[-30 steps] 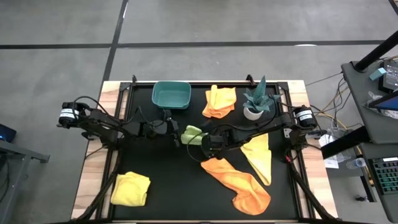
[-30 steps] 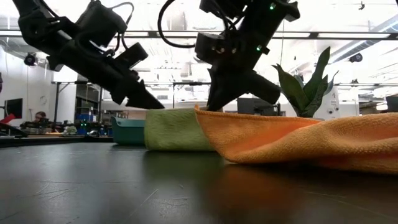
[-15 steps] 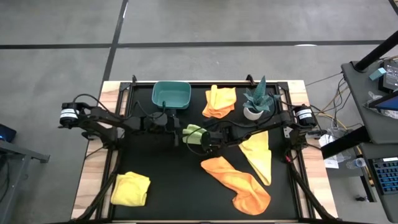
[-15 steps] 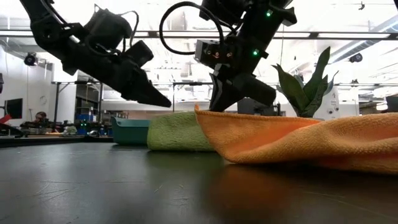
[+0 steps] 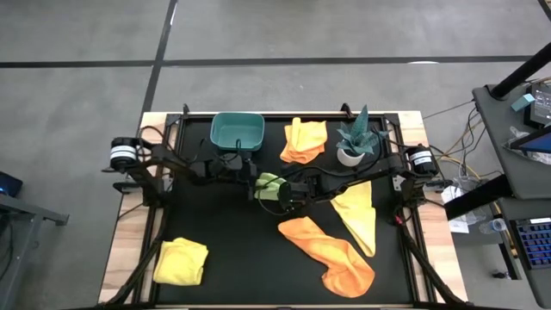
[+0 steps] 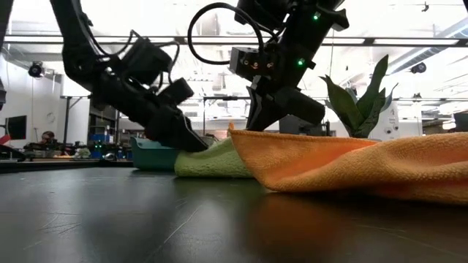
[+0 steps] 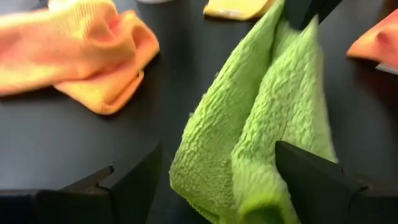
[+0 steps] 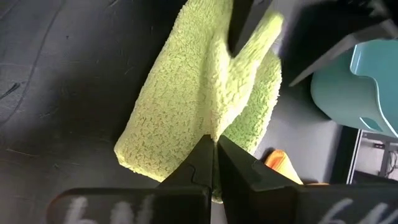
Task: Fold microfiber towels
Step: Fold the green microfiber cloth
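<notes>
High view: the lime green towel point(image 5: 269, 186) lies mid-table between the left gripper point(image 5: 251, 182) and right gripper point(image 5: 284, 196); a one-sided pull could drag it, the fold lost.

Low view: both arms are angled steeply down onto the towel.

Left wrist view: fingers spread, cloth between them, ungripped.

Right wrist view: jaws pinched shut on a towel fold.
</notes>
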